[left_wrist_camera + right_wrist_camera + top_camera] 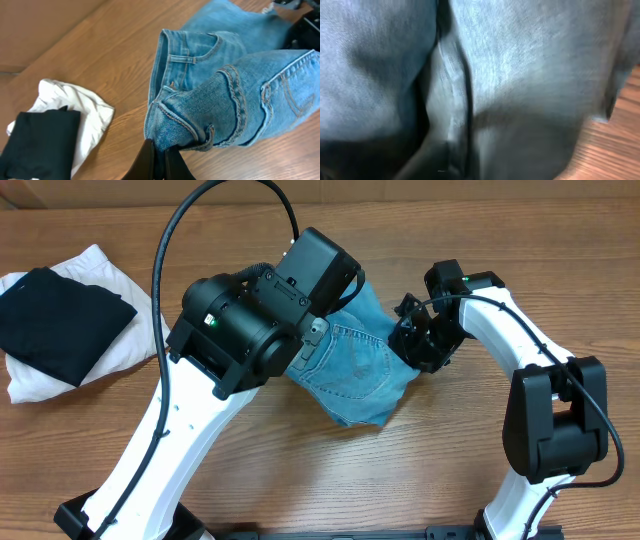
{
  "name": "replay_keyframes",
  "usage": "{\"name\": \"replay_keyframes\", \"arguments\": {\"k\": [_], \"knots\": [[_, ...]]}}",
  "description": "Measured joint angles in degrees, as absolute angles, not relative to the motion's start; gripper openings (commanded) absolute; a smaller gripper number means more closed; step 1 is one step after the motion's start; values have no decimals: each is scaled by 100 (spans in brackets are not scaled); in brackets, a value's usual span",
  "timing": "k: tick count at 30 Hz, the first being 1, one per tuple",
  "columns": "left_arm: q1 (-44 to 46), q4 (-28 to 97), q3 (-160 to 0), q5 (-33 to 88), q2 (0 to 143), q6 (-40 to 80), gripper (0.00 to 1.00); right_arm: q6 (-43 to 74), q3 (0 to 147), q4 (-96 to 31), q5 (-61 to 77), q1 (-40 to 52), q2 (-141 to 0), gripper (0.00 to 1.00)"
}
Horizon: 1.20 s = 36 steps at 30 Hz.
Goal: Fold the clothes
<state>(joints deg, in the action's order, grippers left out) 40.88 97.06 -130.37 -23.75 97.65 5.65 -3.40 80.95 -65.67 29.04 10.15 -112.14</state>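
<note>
Jeans (pixel 355 370) clenched by left end effector (pixel 159 160); right end effector (pixel 418 340) unclear; black garment (pixel 60 320) atop white garment (pixel 100 268)

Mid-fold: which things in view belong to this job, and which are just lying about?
Job: light blue denim jeans; left gripper, shut on them; right gripper at their edge.
Lying about: black folded garment; white folded garment under it.

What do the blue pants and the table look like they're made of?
The jeans look like light blue denim: matte, with a visible twill weave and tan topstitching. The table looks like wood or wood-look laminate: smooth, with brown grain lines. Which of the two is unclear.
</note>
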Motion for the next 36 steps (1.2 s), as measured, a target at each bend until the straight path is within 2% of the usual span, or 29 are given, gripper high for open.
{"name": "replay_keyframes", "arguments": {"k": [2, 9, 13, 15, 21, 24, 26, 31, 36], "knots": [[4088, 9706, -13037, -2453, 9760, 565, 4, -316, 8095, -6521, 2950, 1015, -11214, 4], [4047, 9703, -13037, -2803, 9653, 624, 4, -276, 8182, -6543, 2995, 976, -11214, 4], [3719, 9295, -13037, -3083, 9496, 744, 4, 126, 8844, -6595, 2869, 701, -11214, 4], [3413, 8755, -13034, -3111, 9432, 760, 4, 360, 9504, -6637, 2779, 432, -11203, 4], [2327, 6049, -12951, -2526, 9435, 392, 4, 1009, 12652, -7153, 2829, -576, -11168, 4], [2126, 4814, -12929, -2108, 9452, 121, 4, 1260, 14278, -7336, 2902, -1098, -11052, 4], [2115, 4475, -12932, -1911, 9450, 19, 4, 1347, 15069, -7638, 2930, -1415, -10873, 4], [2108, 4989, -12943, -1769, 9439, -169, 5, 1361, 15788, -8779, 2738, -1712, -10412, 4], [2099, 6095, -12947, -1684, 9435, -211, 7, 1347, 15305, -9692, 2526, -1710, -10680, 4]]}}
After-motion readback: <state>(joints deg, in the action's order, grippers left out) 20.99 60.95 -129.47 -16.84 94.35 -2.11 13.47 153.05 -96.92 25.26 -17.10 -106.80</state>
